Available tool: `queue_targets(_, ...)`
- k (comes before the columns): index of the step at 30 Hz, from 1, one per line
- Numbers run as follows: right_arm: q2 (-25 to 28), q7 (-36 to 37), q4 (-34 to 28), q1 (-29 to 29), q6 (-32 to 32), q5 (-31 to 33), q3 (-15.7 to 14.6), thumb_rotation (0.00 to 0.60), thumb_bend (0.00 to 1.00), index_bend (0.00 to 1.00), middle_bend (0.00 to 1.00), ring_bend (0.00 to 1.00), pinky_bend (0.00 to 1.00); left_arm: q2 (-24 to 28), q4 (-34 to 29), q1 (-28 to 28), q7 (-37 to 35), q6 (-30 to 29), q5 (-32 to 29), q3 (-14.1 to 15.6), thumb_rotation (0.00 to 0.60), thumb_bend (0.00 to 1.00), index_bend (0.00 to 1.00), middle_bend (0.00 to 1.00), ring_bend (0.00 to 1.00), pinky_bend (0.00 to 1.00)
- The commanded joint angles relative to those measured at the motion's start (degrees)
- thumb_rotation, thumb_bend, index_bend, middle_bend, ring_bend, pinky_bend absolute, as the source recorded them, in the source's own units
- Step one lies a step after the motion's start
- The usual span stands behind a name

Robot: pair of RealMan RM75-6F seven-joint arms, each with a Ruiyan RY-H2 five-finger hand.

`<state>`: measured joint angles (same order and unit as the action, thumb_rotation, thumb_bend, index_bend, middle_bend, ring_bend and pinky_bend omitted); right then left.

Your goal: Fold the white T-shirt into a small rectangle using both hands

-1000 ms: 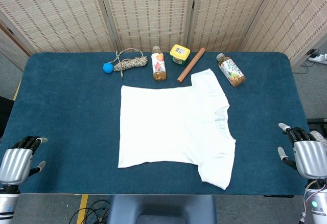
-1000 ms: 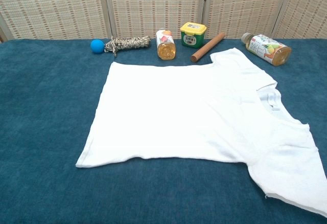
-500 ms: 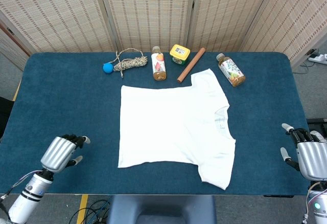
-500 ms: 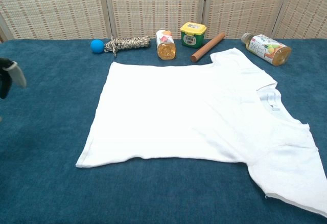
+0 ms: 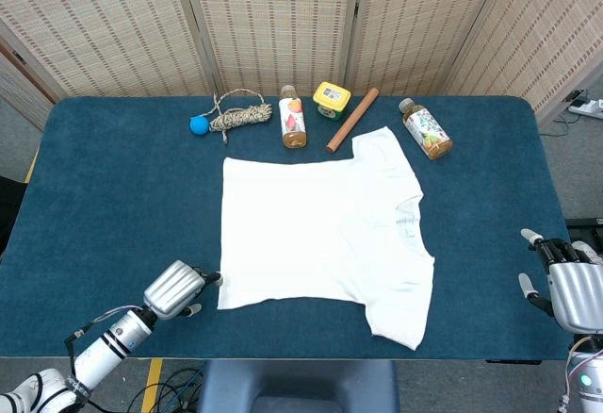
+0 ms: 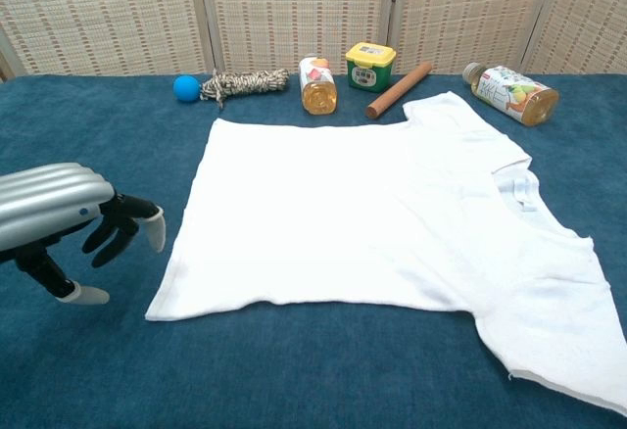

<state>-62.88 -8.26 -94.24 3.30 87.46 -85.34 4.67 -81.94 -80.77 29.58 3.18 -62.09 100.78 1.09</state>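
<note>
Left hand: the silver left hand point(image 5: 175, 289) with black fingers point(image 6: 120, 225) hovered near the table's front edge, just beside the shirt's lower-left corner, fingers apart and slightly curled, holding nothing.
Table: a dark blue cloth-covered table point(image 5: 113, 187) carried everything.
Ball: a small blue ball point(image 5: 198, 124) lay at the far side, touching the rope.
Rope: a coiled bundle of beige and grey rope point(image 5: 239, 114) lay just right of the ball.
Shirt: the white short-sleeved T-shirt point(image 5: 316, 229) lay flat and unfolded in the middle of the table, hem toward the left, collar and sleeves toward the right.
First bottle: a clear plastic bottle of orange drink point(image 5: 293, 118) lay beyond the shirt's far edge.
Jar: a small yellow-lidded jar with a green body point(image 5: 331, 99) stood just right of that bottle.
Stick: a brown wooden cylindrical stick point(image 5: 351, 120) lay slanted, its near end close to the shirt's far sleeve.
Second bottle: a labelled plastic bottle of amber drink point(image 5: 425, 129) lay on its side, right of the sleeve.
Right hand: the silver right hand point(image 5: 565, 283) sat by the table's right front corner, well apart from the shirt, fingers spread, empty.
</note>
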Motion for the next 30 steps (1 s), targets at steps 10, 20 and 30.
queue_targets(10, -0.14, 0.67, 0.56, 0.13, -0.41, 0.00, -0.01, 0.600, 0.34, 0.18, 0.37, 0.32, 0.41, -5.99, 2.31, 1.90, 2.88, 2.80, -3.25, 0.36, 0.600, 0.18, 0.43, 0.75, 0.71, 0.87)
queue_targets(20, -0.06, 1.19, 0.97, -0.18, -0.19, 0.27, 0.00, 0.600, 0.34, 0.18, 0.37, 0.33, 0.41, -8.83, 3.03, 2.58, 5.93, 4.17, -6.64, -0.16, 0.600, 0.18, 0.44, 0.75, 0.71, 0.87)
queue_targets(30, -0.14, 1.32, 1.01, -0.68, 0.09, 0.48, -0.21, 0.600, 0.34, 0.18, 0.37, 0.34, 0.41, -8.84, 0.93, 2.59, 8.66, 4.16, -8.60, 0.17, 0.600, 0.18, 0.44, 0.75, 0.71, 0.88)
